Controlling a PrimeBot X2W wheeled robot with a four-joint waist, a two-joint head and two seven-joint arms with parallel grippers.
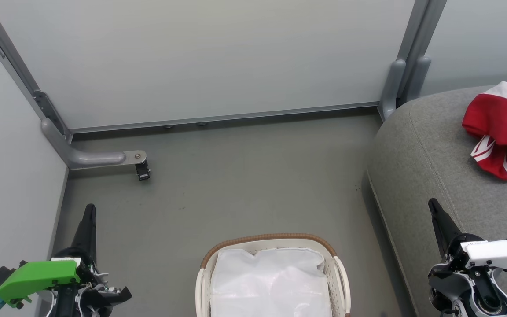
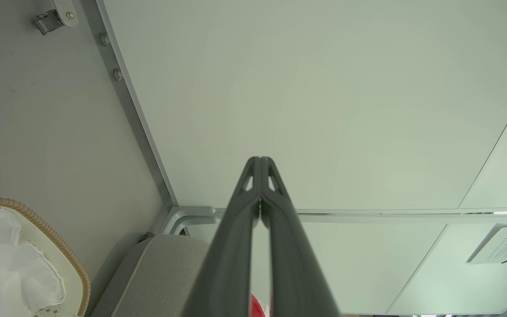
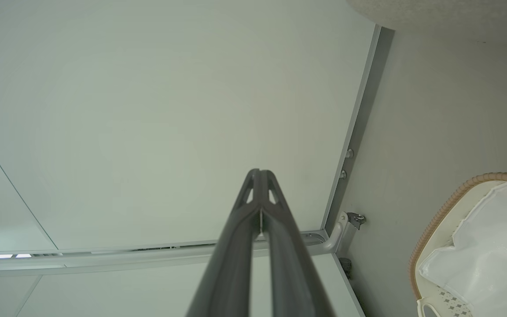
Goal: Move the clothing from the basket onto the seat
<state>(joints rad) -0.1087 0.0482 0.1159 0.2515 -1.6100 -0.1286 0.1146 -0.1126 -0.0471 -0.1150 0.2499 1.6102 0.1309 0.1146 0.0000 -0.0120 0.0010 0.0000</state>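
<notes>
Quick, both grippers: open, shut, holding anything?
Left gripper: closed, jaws together, holding nothing.
Right gripper: closed, jaws together, holding nothing.

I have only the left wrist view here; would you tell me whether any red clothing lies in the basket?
Observer: In the head view, the basket shows its white liner and no red, though its near end is cut off by the frame.
Operator: Thank you. Where is the clothing, then?
Observer: The clothing, red and white, lies bunched on the seat, at the view's right edge.
Operator: And how does the right gripper stand?
Observer: The right gripper is shut, with nothing between its fingers.
</notes>
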